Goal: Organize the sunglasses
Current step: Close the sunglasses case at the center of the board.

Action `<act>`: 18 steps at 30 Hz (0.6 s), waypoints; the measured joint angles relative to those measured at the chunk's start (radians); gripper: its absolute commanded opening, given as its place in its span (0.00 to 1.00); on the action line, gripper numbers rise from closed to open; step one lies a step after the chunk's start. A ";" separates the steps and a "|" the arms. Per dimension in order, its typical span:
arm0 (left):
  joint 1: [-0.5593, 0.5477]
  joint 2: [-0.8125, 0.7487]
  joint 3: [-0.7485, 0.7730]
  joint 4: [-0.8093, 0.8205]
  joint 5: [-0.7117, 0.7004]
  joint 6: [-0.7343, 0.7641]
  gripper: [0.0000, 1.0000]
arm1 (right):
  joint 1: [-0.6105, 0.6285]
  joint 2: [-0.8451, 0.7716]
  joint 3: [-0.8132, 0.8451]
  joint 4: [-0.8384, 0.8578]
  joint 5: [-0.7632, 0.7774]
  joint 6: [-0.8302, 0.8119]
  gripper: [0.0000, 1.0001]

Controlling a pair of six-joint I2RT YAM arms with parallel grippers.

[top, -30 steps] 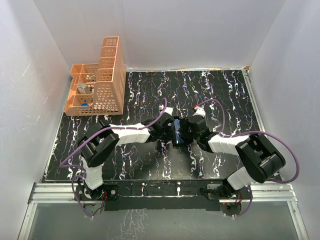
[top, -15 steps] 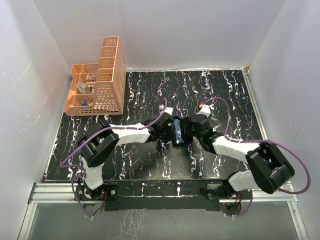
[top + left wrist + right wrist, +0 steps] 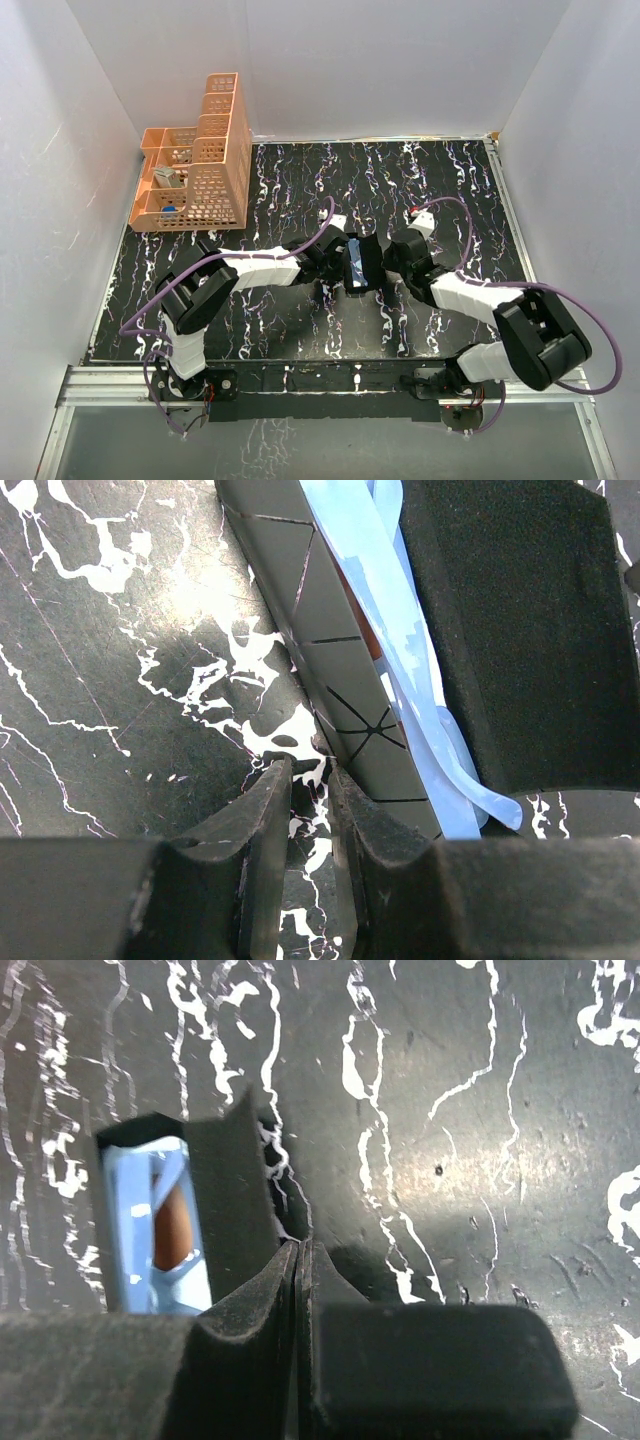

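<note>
Pale blue plastic and a brownish lens mark the sunglasses [image 3: 150, 1222], which sit folded inside the black case [image 3: 235, 1185] and show only through its open end. They look light, rigid and slim, with smooth, slippery temples and a lens that would scratch or smear. The safer hold is probably across the frame or the folded temples, not on the lens. While they lie inside the case, its stiff walls are the thing to take. The left gripper [image 3: 303, 780] is at the case's lower edge, its fingers a narrow slit apart with only the table [image 3: 120, 680] showing between them, one finger just beside the faceted panel. The right gripper [image 3: 300, 1252] is on the case's other side, its fingers pressed fully together on nothing visible, the tips at the corner of the flap. The case walls hide most of the frame. From above, the arms crowd the case's long sides, and whether either tip truly touches the case is hard to tell
</note>
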 measured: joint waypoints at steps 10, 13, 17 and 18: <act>0.000 0.000 0.000 -0.001 -0.004 0.002 0.21 | -0.014 0.071 -0.027 0.042 -0.055 0.001 0.00; 0.000 0.000 0.000 -0.003 -0.006 0.002 0.21 | -0.015 0.074 -0.030 0.067 -0.072 0.003 0.00; 0.001 0.000 0.000 -0.005 -0.008 0.002 0.21 | -0.022 0.075 -0.046 0.109 -0.096 0.008 0.00; 0.001 0.000 0.000 -0.005 -0.008 0.002 0.21 | -0.024 0.075 -0.049 0.114 -0.099 0.008 0.00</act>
